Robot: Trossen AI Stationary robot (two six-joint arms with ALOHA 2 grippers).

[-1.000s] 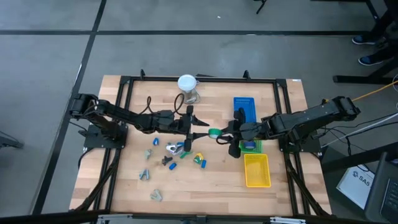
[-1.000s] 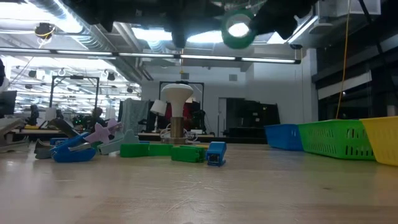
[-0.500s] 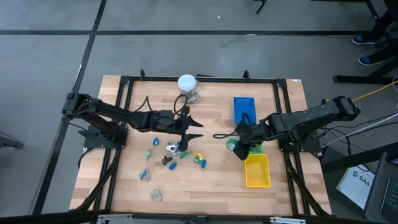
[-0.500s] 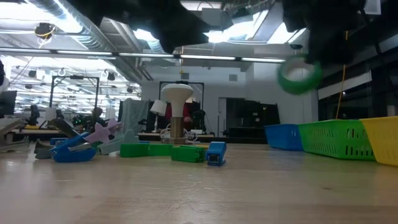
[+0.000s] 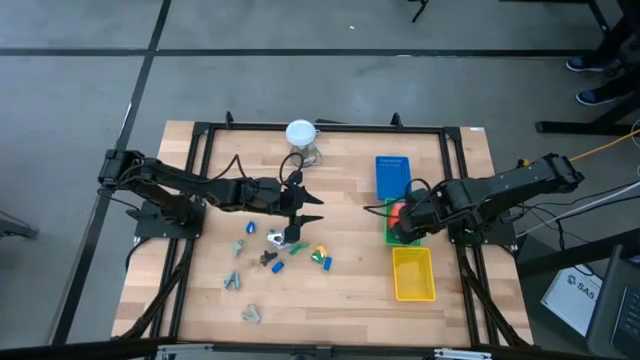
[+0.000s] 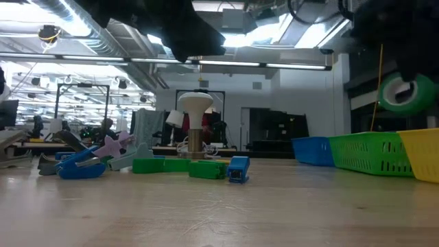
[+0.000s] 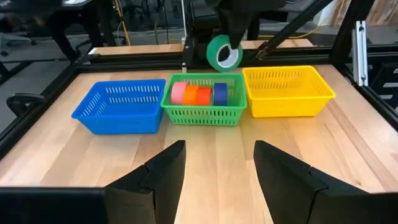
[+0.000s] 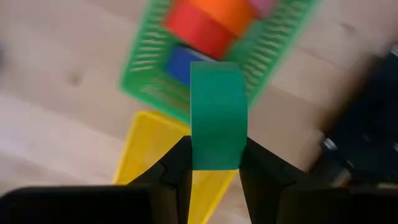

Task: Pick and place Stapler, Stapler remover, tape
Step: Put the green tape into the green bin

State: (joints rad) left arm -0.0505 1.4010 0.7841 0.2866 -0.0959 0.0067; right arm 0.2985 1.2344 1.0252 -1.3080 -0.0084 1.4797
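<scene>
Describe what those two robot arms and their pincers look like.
Both arms are black, jointed segments with thin black cables looping alongside. The left gripper ends in two broad, flat, dark fingers with angled edges. The right gripper has the same dark two-finger shape. I see no markings.

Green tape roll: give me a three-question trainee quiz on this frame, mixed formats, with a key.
1. True or false: the right gripper holds the green tape roll above the green basket.
2. Which colour is not among the rolls already in that basket? A pink, B orange, C yellow, D blue.
3. Fill in: the left gripper is ____ and holds nothing.

Key: 1 true; 2 C; 3 open.
</scene>
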